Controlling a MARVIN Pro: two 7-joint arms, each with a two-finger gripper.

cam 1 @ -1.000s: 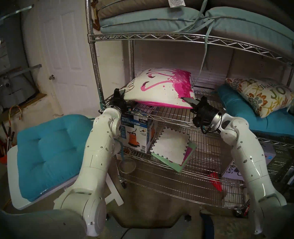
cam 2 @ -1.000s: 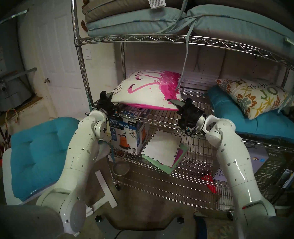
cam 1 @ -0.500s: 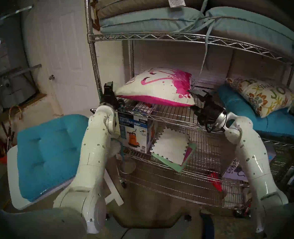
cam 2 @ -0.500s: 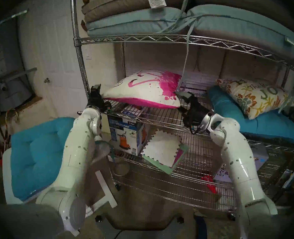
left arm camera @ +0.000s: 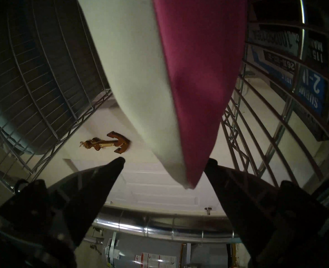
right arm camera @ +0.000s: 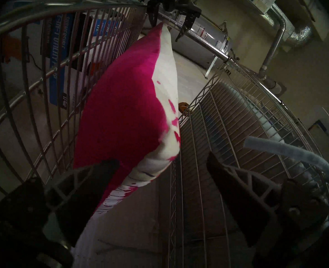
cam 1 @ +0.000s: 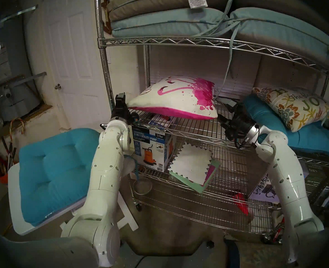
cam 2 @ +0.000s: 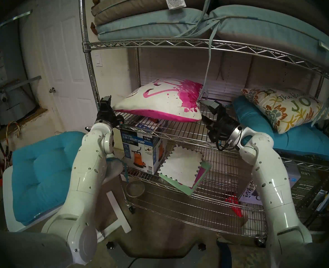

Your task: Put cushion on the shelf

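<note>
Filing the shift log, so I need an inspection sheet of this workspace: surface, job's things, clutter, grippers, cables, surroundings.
Surface: wire shelf, middle tier, partly bare.
Job's things: pink and white cushion lies on that tier, its front edge slightly raised off the wire.
Clutter: floral cushion on a blue cushion at the right; pump box and paper sheets on the tier below; another blue cushion on the white table.
Grippers: left gripper open at the cushion's corner; right gripper open, one finger against the cushion's other end.
Cables: black cable looped at the right wrist.
Surroundings: white door, water heater.
</note>
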